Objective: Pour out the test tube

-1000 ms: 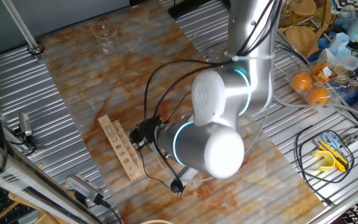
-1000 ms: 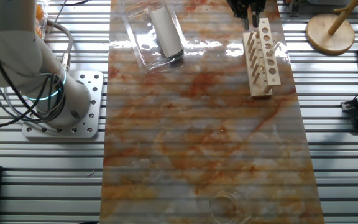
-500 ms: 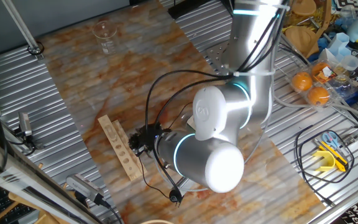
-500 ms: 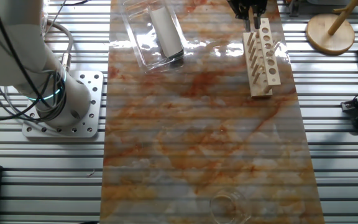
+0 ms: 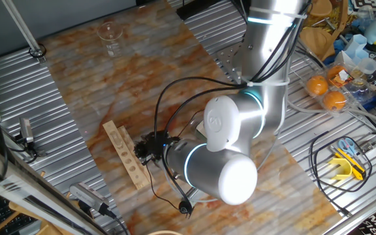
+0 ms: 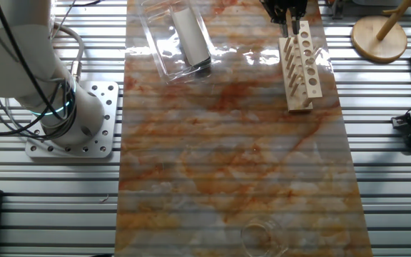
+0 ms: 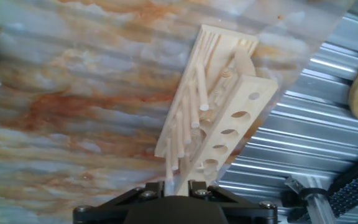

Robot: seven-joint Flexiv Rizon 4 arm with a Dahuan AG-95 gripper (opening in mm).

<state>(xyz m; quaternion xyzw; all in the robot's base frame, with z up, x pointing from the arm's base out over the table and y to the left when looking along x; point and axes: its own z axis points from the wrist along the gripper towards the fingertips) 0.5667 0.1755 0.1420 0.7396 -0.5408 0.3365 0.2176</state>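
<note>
Hand view, nearest first: the gripper (image 7: pixel 180 183) sits at the bottom edge, its black body filling the lower frame. Only the finger bases show, close together, with a pale slender object rising between them; whether that is the test tube or part of the rack cannot be told, so the jaw state stays undetermined. Directly ahead stands the wooden test tube rack (image 7: pixel 219 118), upright on the marbled mat (image 7: pixel 73 93), its top bar drilled with a row of round holes. No test tube can be made out with certainty in any view.

One fixed view: the arm's large white elbow (image 5: pixel 230 166) covers the centre of the mat. The gripper (image 5: pixel 150 145) is at the right side of the rack (image 5: pixel 127 154), black cables looping above it. A glass beaker (image 5: pixel 109 34) stands well apart at the far end of the mat.

The other fixed view: the gripper (image 6: pixel 285 11) is at the far end of the rack (image 6: pixel 301 66). A clear plastic tray (image 6: pixel 180 39) lies to the left, and the beaker (image 6: pixel 262 237) is at the near edge.
</note>
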